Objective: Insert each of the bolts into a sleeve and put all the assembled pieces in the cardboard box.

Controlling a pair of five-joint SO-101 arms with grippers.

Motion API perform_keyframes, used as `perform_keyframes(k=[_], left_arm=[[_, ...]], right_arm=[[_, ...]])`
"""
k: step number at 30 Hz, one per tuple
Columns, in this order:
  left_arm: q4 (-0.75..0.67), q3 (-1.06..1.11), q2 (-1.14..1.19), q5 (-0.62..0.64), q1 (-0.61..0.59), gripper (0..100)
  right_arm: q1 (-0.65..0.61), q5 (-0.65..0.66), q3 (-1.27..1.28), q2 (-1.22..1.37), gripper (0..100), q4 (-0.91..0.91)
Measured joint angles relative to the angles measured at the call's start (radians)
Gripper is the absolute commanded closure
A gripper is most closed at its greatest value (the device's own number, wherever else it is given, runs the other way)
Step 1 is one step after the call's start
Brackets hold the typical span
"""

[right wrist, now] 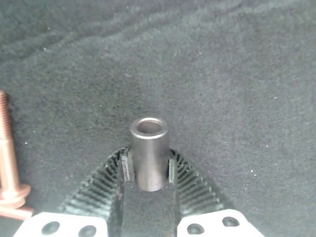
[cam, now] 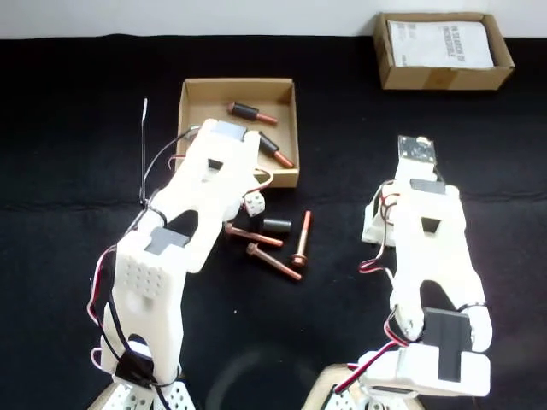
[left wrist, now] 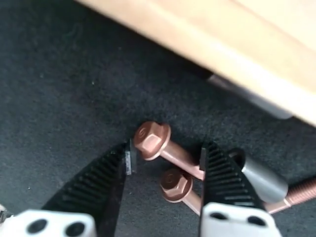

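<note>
My left gripper (left wrist: 167, 154) is open, low over the black cloth beside the cardboard box (cam: 192, 120). Its fingers (left wrist: 106, 185) straddle the head end of one copper bolt (left wrist: 152, 139), with a second bolt (left wrist: 177, 186) just in front of it. A loose dark sleeve (left wrist: 261, 177) and a third bolt (cam: 302, 239) lie close by. My right gripper (right wrist: 148, 168) is shut on a grey sleeve (right wrist: 149, 143), held upright with its open bore facing the camera. In the high view the left gripper (cam: 254, 205) sits by the box's near wall. Two assembled pieces (cam: 252, 112) lie inside the box.
A second cardboard box (cam: 389, 73) holding a printed sheet stands at the back right. One bolt (right wrist: 7, 148) lies on the cloth beside my right gripper. Black cloth covers the table; the white arm bodies take up the near half.
</note>
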Motion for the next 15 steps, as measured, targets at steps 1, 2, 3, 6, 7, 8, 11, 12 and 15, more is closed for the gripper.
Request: perform_keyframes(k=[1, 2, 3, 6, 7, 8, 11, 12, 15], left_arm=[[0.0, 0.0, 0.008, 0.0, 0.005, 79], [0.0, 0.0, 0.012, 0.0, 0.011, 81], [0.0, 0.0, 0.015, 0.0, 0.017, 84], [-0.003, -0.003, 0.015, 0.012, 0.031, 100], [-0.014, -0.003, 0.015, 0.015, 0.038, 99], [-0.025, -0.003, 0.015, 0.015, 0.046, 97], [-0.032, -0.017, 0.025, 0.0, 0.048, 99], [-0.032, -0.028, 0.026, -0.002, 0.048, 99], [-0.031, -0.069, 0.028, -0.002, 0.035, 99]], right_arm=[[0.0, 0.0, -0.002, 0.002, 99.0, 0.0], [0.0, 0.0, -0.003, 0.003, 99.0, 0.0], [0.0, 0.0, -0.006, 0.003, 99.0, 0.0], [0.0, 0.0, -0.023, 0.003, 99.0, 0.0], [0.0, 0.0, -0.025, 0.003, 99.0, 0.0], [0.0, 0.0, -0.025, 0.003, 99.0, 0.0], [0.0, 0.0, -0.025, 0.003, 99.0, 0.0], [0.0, 0.0, -0.025, 0.003, 99.0, 0.0], [0.008, 0.0, -0.025, 0.003, 99.0, 0.0]])
